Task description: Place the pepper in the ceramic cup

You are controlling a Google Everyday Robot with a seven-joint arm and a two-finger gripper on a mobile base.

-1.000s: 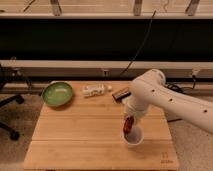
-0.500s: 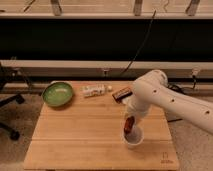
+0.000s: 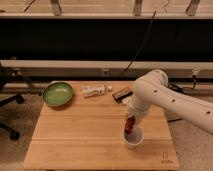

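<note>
The white ceramic cup [image 3: 133, 139] stands on the wooden table [image 3: 75, 135], right of middle near the front. The red-orange pepper [image 3: 129, 125] hangs upright directly over the cup, its lower end at or just inside the rim. My gripper [image 3: 129, 120] comes down from the white arm [image 3: 165, 97] and sits right above the cup, at the pepper's top end. The arm hides much of the gripper.
A wide green bowl [image 3: 58, 93] sits at the back left of the table. A small white packet [image 3: 94, 90] and a dark brown bar [image 3: 121, 94] lie along the back edge. An office chair base [image 3: 9, 107] stands left of the table.
The arm and pepper have hardly moved over the cup; the pepper's lower end is still at the rim.
</note>
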